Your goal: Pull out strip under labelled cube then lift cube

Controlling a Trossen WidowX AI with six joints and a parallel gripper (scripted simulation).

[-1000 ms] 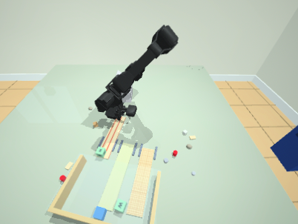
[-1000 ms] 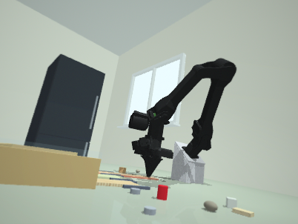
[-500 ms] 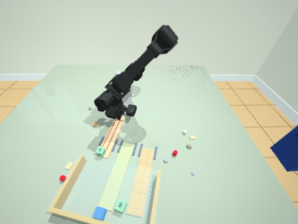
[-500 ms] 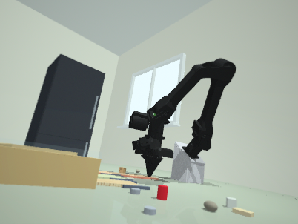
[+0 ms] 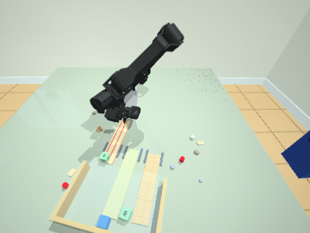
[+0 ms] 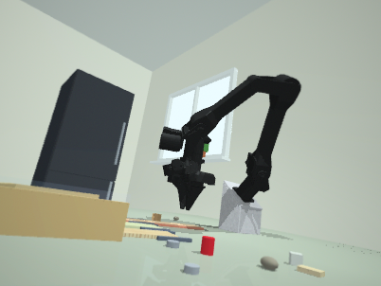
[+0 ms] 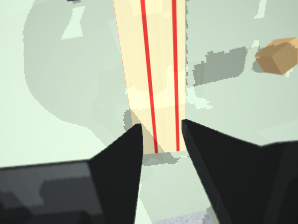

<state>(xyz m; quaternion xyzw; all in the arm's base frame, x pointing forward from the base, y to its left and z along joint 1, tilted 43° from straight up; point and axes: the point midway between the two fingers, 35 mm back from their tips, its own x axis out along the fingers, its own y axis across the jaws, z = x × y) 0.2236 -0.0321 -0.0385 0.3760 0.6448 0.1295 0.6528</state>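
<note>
A cream strip with two red lines (image 5: 117, 140) (image 7: 155, 60) lies pulled out towards the arm, reaching out of the wooden-walled tray (image 5: 71, 185). A mint cube with a dark mark (image 5: 104, 156) sits at this strip's near end, on its left edge. A second marked mint cube (image 5: 125, 213) lies just right of the near end of a pale green strip (image 5: 122, 181). A woven tan strip (image 5: 148, 189) lies to the right of the pale green strip. My gripper (image 5: 125, 123) (image 6: 187, 206) (image 7: 161, 127) is open. Its fingertips stand apart on either side of the far end of the red-lined strip and hold nothing.
A blue cube (image 5: 103, 221) sits in the tray's front. Dark blue guide pegs (image 5: 146, 155) flank the strips. A brown block (image 5: 99, 130) (image 7: 277, 55) lies left of the gripper. Red cylinders (image 5: 182, 159) (image 5: 65, 185) and small bits lie scattered. The arm's base (image 6: 239, 215) stands behind.
</note>
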